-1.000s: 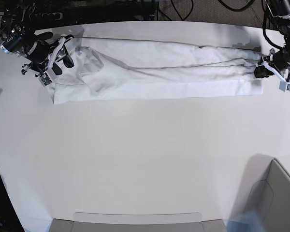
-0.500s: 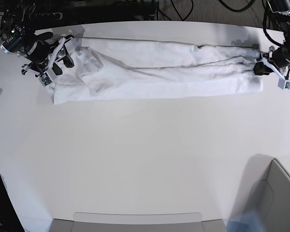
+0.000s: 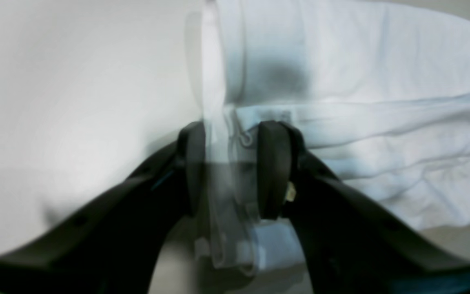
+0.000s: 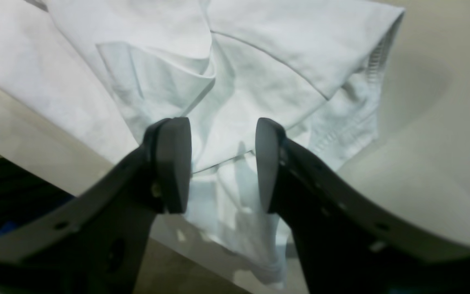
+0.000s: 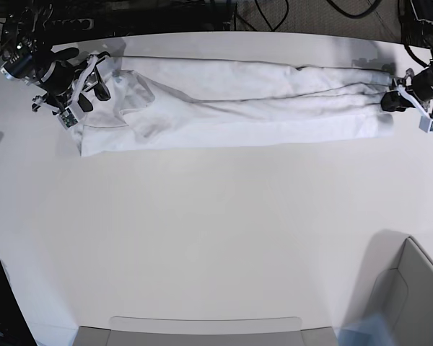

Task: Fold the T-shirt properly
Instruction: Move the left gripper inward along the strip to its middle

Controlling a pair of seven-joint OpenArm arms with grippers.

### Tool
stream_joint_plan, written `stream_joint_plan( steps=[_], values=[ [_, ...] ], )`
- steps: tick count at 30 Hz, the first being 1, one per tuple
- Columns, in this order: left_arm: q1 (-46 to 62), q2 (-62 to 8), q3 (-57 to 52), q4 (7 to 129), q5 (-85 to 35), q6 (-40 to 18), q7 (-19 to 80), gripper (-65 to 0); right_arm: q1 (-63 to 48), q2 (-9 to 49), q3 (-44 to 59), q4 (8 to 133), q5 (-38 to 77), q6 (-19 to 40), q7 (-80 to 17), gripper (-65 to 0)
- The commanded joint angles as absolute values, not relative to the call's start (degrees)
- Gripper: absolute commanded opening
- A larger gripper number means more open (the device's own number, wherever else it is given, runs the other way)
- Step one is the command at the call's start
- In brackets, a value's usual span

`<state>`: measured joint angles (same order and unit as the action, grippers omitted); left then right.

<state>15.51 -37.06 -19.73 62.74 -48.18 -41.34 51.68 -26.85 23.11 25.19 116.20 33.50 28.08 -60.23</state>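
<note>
The white T-shirt (image 5: 238,108) lies as a long folded strip across the far side of the table. My left gripper (image 5: 390,99) is at its right end. In the left wrist view that gripper (image 3: 231,163) is open, and a blurred hem of the T-shirt (image 3: 361,81) runs through the gap between its dark fingers (image 3: 273,163). At the strip's left end sits my right gripper (image 5: 94,85). The right wrist view shows this gripper (image 4: 220,163) open too, its fingers (image 4: 169,163) apart over a wrinkled, hemmed part of the T-shirt (image 4: 259,53).
The white table (image 5: 216,231) stretches toward the camera in front of the shirt. A grey bin (image 5: 418,288) stands at the near right corner and a flat grey tray (image 5: 202,328) lies along the near edge. Dark cables (image 5: 274,14) lie behind the table's far edge.
My left gripper has shifted a little right and toward the back, its jaws spreading wider; the shirt's right end lies slightly straighter. The right arm has stayed put.
</note>
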Motion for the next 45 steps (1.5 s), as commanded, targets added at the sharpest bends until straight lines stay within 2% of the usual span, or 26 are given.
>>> stream_joint_plan(
  steps=[1,8,13,15,17,18,22,28,37,45],
  values=[
    [17.2,-36.8,-16.7,61.1,-42.9,-40.0,56.0,-42.5,-26.7,24.6,25.5,117.2,34.2,28.4,-59.4,-38.8],
    [19.6,-35.8,-7.7,65.1,-43.3,-40.0,56.4,-42.6,-26.7,24.8,25.5,117.3,34.2,28.4,-59.4,-38.8],
    [19.3,-32.9,-6.6,67.7,-43.3,-40.0,59.0,-44.0,-26.9,24.8,25.8,117.3,34.2,28.4,-59.4,-38.8],
    [19.1,-32.3,-6.3,67.6,-43.0,-40.0,59.0,-49.6,-26.9,24.8,25.8,117.3,34.2,28.4,-59.4,-38.8],
    [18.1,-31.5,-6.7,67.4,-42.9,-40.0,59.0,-62.6,-26.9,24.8,25.8,117.3,34.2,28.4,-59.4,-38.8],
    [17.1,-31.5,-6.8,66.9,-42.9,-40.0,58.9,-65.0,-26.9,24.8,25.8,117.3,34.2,28.4,-59.4,-38.8],
    [14.3,-32.0,-8.0,61.1,-42.9,-40.0,58.5,-65.0,-26.6,24.8,25.9,117.3,34.2,28.4,-59.4,-38.8],
    [11.5,-32.3,-22.5,58.5,-42.8,-40.0,60.2,-65.0,-26.5,24.8,26.0,117.4,34.2,28.4,-59.4,-38.8],
    [4.2,-40.0,-30.7,52.1,-42.8,-40.0,60.9,-65.0,-24.5,24.0,26.0,117.5,34.2,28.4,-59.3,-38.8],
    [3.0,-40.9,-31.7,59.8,-43.0,-40.0,65.4,-65.0,-22.9,23.8,26.0,117.5,34.2,28.4,-59.3,-38.8]
  ],
)
